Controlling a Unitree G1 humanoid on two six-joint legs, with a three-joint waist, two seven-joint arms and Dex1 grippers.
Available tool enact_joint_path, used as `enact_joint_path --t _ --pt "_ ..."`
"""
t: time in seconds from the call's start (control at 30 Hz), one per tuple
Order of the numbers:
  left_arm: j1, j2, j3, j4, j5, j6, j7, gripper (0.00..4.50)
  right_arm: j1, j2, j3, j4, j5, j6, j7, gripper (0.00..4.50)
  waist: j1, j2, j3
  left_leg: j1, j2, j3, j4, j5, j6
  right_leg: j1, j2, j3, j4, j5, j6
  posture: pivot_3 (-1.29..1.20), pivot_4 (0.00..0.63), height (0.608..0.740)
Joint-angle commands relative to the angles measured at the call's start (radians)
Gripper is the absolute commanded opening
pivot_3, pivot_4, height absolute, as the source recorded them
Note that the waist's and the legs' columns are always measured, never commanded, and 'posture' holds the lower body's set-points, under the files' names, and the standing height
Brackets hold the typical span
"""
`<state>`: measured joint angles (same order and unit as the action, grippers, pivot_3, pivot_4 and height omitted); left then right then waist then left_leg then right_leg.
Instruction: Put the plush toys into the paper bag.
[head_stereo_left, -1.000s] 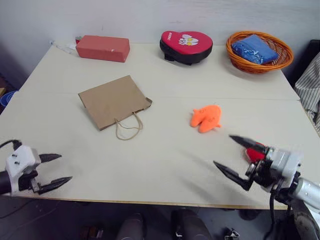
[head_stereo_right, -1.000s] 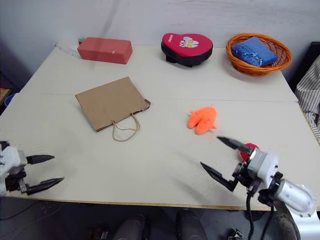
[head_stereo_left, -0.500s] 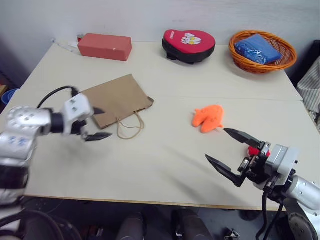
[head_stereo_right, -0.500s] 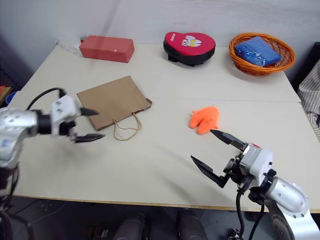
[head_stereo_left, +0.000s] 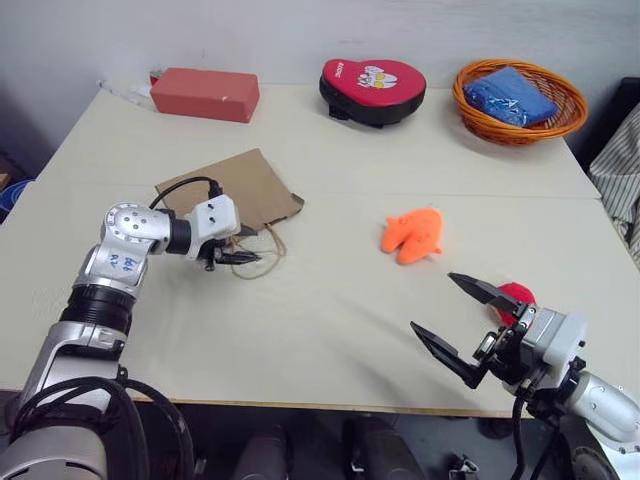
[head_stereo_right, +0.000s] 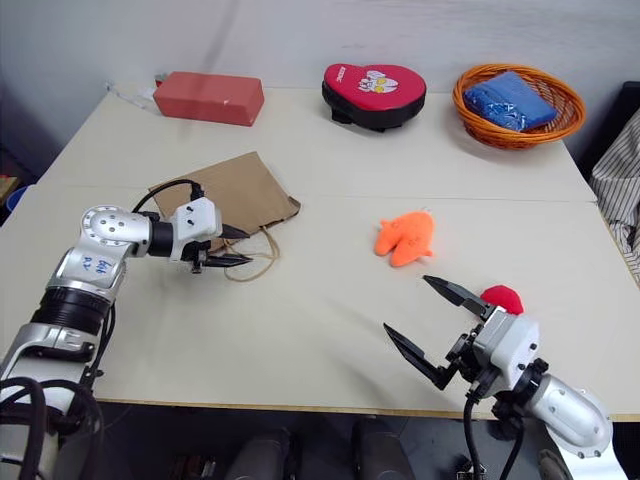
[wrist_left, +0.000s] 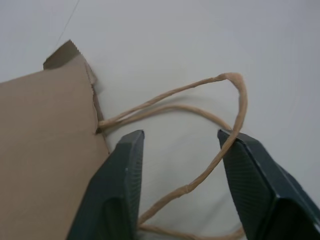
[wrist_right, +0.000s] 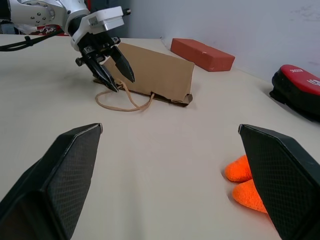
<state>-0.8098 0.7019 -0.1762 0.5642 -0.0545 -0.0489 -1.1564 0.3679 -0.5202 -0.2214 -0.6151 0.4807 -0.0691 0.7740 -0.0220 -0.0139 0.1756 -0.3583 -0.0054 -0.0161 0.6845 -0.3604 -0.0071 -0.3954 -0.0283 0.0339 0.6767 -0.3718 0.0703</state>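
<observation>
A broad cream-white rectangular table (head_stereo_left: 330, 330) bears every object shown. The plain brown kraft paper bag (head_stereo_left: 245, 190) lies flat on it, its mouth edge and two tan twine loop handles (wrist_left: 200, 105) turned toward the left gripper (head_stereo_left: 240, 257). That gripper, with two black fingers (wrist_left: 120, 195) on a white wrist block, sits at the bag's mouth with the handle loops directly in front of it; the fingers stand partly apart, narrow rather than wide, one on each side of the twine. In the left wrist view one strand crosses against the tip of one finger; whether the twine is actually gripped cannot be told.

The right gripper (head_stereo_right: 425, 320) hangs over the table's near right edge, its two black fingers spread wide and holding nothing. The bright orange animal-shaped plush toy (head_stereo_left: 413, 235) lies just ahead of it, between the two grippers and well apart from the bag. The small round red plush ball (head_stereo_right: 500, 297) rests just beside the right gripper's outer finger, nearer than the orange toy.

Far beyond both grippers, along the table's rear edge, stand a red brick-shaped block (head_stereo_left: 205, 94), a red heart-shaped pad with a black base (head_stereo_left: 372, 82), and an orange woven basket (head_stereo_left: 518, 112) holding a blue bundle (head_stereo_left: 510, 92).
</observation>
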Motion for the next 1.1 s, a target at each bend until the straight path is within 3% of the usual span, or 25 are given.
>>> enact_joint_path --t 0.03,0.17,0.27,0.37,0.53,0.73,0.97,1.1 --pt "-0.038 -0.011 0.040 0.004 -0.046 -0.004 -0.047 1.16 0.042 0.008 -0.008 0.016 -0.020 -0.045 0.017 4.50 0.000 0.000 0.000 0.000 0.000 0.000 0.000 0.000 0.000 0.000 0.000 0.000 0.000 0.000 0.000 0.00 0.150 0.740" --pt "-0.056 -0.056 0.066 -0.037 -0.132 0.065 -0.127 0.02 0.103 0.002 -0.020 0.042 -0.023 -0.044 0.030 4.50 0.002 0.000 0.000 0.000 0.000 0.000 0.000 0.000 0.000 0.000 0.000 0.000 0.000 0.000 0.000 0.00 0.150 0.740" --pt "-0.065 -0.120 0.087 -0.115 -0.213 0.167 -0.137 0.02 0.127 0.005 -0.035 0.053 -0.005 -0.060 0.044 4.50 0.003 0.000 0.000 0.000 0.000 0.000 0.001 0.000 0.000 0.000 0.000 0.000 0.001 0.000 0.000 0.00 0.150 0.740" --pt "-0.073 -0.189 0.093 -0.207 -0.271 0.272 -0.107 0.00 0.134 0.001 -0.038 0.046 0.030 -0.051 0.055 3.90 0.014 0.000 0.000 0.000 0.000 0.000 0.001 0.000 0.000 0.001 0.000 0.000 0.001 0.000 0.000 0.00 0.150 0.740" --pt "-0.060 -0.247 0.071 -0.354 -0.329 0.386 -0.118 0.00 0.068 -0.032 0.017 -0.032 0.054 0.068 0.013 2.25 0.013 0.000 0.000 0.000 0.000 0.000 0.001 0.000 -0.001 0.000 0.000 0.001 0.001 0.000 0.000 0.00 0.150 0.740" --pt "-0.033 -0.234 0.077 -0.489 -0.423 0.499 -0.174 0.00 -0.193 -0.002 0.211 -0.017 -0.076 0.236 -0.113 0.22 0.009 0.000 0.000 0.002 0.000 -0.001 0.003 0.002 -0.003 0.000 0.001 0.001 0.001 0.000 0.000 0.00 0.150 0.740" --pt "-0.011 -0.207 0.083 -0.519 -0.436 0.503 -0.172 0.00 -0.468 0.089 0.421 0.203 -0.268 0.254 -0.160 0.10 0.003 0.000 0.000 0.000 0.000 -0.001 0.004 0.002 -0.003 -0.001 0.001 0.001 0.001 0.000 0.000 0.00 0.150 0.740" --pt "0.004 -0.197 0.088 -0.550 -0.452 0.530 -0.161 0.00 -0.611 0.201 0.482 0.329 -0.316 0.282 -0.207 0.10 -0.005 0.000 0.000 -0.002 0.000 -0.001 0.006 0.001 -0.003 -0.002 0.001 0.001 0.002 0.000 0.000 0.00 0.150 0.740"
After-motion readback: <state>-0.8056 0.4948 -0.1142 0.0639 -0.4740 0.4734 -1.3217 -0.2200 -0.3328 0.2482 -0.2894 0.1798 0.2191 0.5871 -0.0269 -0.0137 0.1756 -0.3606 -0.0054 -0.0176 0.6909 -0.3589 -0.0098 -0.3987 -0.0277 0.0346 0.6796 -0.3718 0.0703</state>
